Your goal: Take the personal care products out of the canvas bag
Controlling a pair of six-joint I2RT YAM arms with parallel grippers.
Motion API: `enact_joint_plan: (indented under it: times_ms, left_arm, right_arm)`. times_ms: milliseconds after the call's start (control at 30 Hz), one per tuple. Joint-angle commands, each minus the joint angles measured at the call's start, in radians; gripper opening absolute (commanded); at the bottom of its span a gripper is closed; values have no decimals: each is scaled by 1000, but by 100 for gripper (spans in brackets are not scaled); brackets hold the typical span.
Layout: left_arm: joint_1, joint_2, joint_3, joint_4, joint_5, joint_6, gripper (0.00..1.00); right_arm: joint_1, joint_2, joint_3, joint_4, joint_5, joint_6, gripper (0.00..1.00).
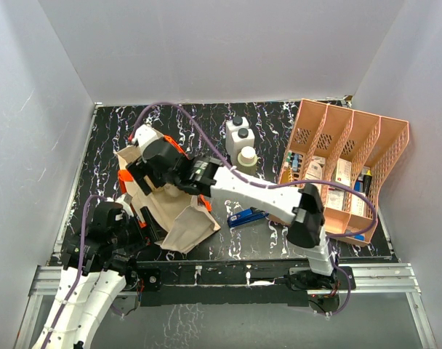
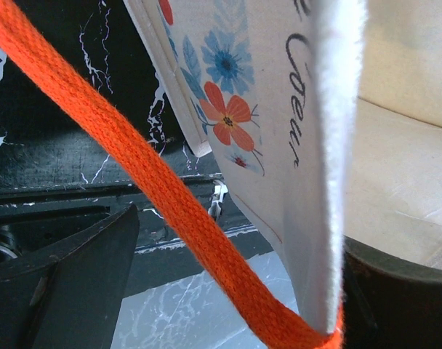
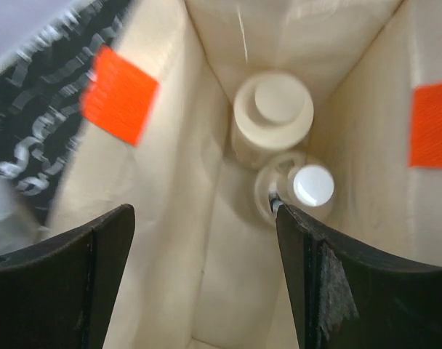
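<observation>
Bottles lie deep in bag [image 3: 170,182]: cream bottle [image 3: 273,116] and clear bottle [image 3: 308,187], caps toward right gripper [image 3: 203,211], straight ahead of its spread, empty jaws. Left gripper [image 2: 239,233], also spread, has bag rim and strap [image 2: 134,174] between its jaws.

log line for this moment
right gripper: open, at canvas bag mouth | left gripper: open, orange strap between jaws | in bag: cylinder bottle, clear bottle | out: two white bottles, cream cylinder

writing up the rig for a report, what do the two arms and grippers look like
The left arm and right arm have white shells with black joint housings, each trailed by a lilac cable. The left gripper and right gripper carry plain black, wedge-shaped fingers.
</observation>
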Motion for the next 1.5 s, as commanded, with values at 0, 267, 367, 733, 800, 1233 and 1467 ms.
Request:
enact_joint_plan:
  times_ms: [0, 267, 367, 733, 800, 1233, 1467]
  left_arm:
    - [-3, -6, 8, 22, 5, 29, 82]
    - [-3, 4, 4, 63, -2, 48, 82]
    - [-3, 13, 2, 78, -6, 55, 82]
    - [-2, 52, -4, 116, -2, 93, 82]
    - [-2, 51, -7, 119, 2, 97, 82]
    - [-2, 49, -11, 128, 9, 97, 83]
    - [-2, 49, -13, 129, 15, 102, 83]
  right_arm:
    - [-4, 35, 47, -55, 138, -2, 80]
    - [-39, 90, 31, -78, 173, 47, 82]
    - [-69, 116, 33, -88, 147, 66, 84]
    - [-129, 231, 81, -83, 86, 56, 88]
    - [-141, 246, 83, -80, 69, 57, 88]
    - [-151, 307, 92, -71, -15, 67, 78]
    - [-151, 279, 159, -56, -38, 45, 40]
